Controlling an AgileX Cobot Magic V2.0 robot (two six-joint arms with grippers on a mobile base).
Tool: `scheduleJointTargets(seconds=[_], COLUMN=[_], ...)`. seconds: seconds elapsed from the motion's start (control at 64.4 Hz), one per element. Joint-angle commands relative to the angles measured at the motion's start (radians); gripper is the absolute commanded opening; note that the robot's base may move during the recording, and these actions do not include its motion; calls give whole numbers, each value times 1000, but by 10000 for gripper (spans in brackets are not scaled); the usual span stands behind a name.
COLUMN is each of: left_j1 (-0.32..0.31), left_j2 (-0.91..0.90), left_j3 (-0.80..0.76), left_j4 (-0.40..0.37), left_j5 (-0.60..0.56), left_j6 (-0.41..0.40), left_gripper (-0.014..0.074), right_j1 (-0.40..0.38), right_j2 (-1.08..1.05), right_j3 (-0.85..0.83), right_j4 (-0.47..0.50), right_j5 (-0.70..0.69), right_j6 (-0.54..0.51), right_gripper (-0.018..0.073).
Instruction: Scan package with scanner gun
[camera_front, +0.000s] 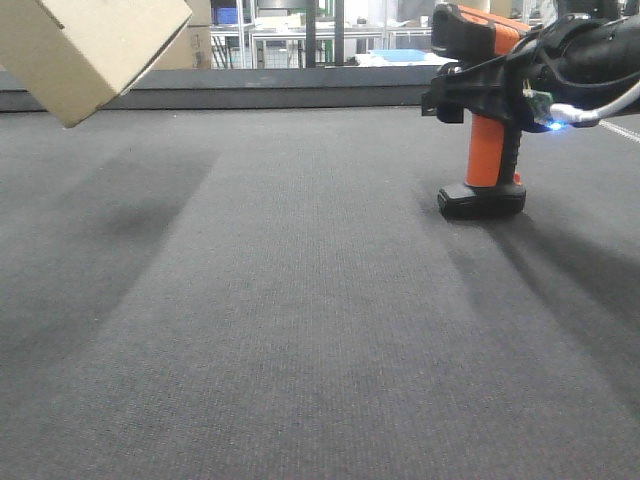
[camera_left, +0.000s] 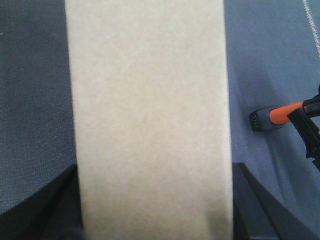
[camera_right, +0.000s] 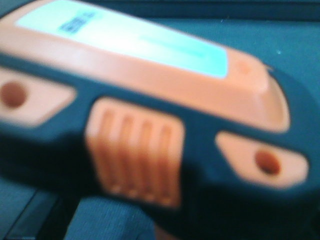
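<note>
The package, a plain cardboard box (camera_front: 85, 45), hangs tilted in the air at the top left. In the left wrist view the box (camera_left: 150, 115) fills the middle, and my left gripper (camera_left: 155, 205) is shut on it, with a dark finger (camera_left: 47, 212) on either side. The orange and black scanner gun (camera_front: 485, 150) stands upright at the right with its base on the dark mat. My right gripper (camera_front: 480, 90) is shut around its upper body. The scanner (camera_right: 150, 100) fills the right wrist view, blurred. It also shows in the left wrist view (camera_left: 272, 116).
The dark grey mat (camera_front: 300, 320) covers the whole surface. A low dark edge (camera_front: 300, 97) runs along the back. Behind it are shelves and cardboard boxes (camera_front: 200, 40). A white line (camera_left: 311, 20) crosses the mat at the far right.
</note>
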Motion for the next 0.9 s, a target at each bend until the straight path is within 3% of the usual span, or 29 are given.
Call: scheduleJointTargets(seconds=[0.0,0.14,0.249,0.388,0.746,0.808,0.886], left_j1=[-5,-5,-5,-5,-7,-7,-7], left_j2=[-12,-12,-12,-12,-5,6,20], left_j3=[-7,-7,-7,-7,-7,-7,-7], left_j4=[-26,-16,39,181,458,488,501], left_j5=[-12,-12,-12,-12,-12,-12,-12], left_j6=[-4,-4,-9,-61,-91,-91,-91], left_gripper=[-111,-111,-111,-111,-111,-111,-111], right_j1=[-6,-6,-6,-6,-6,-6,-6], right_j2=[-34,-71,-109,-163,-354,-399,-448], right_j3=[-4,-4,-4,-4,-4,-4,-4], right_j4=[-9,4,6,6,6,6,6], right_j5=[46,143,217,295,500,528,553], right_j6=[-1,-1,-1,-1,-1,-1,-1], right_gripper=[559,559,559,559,559,535,438])
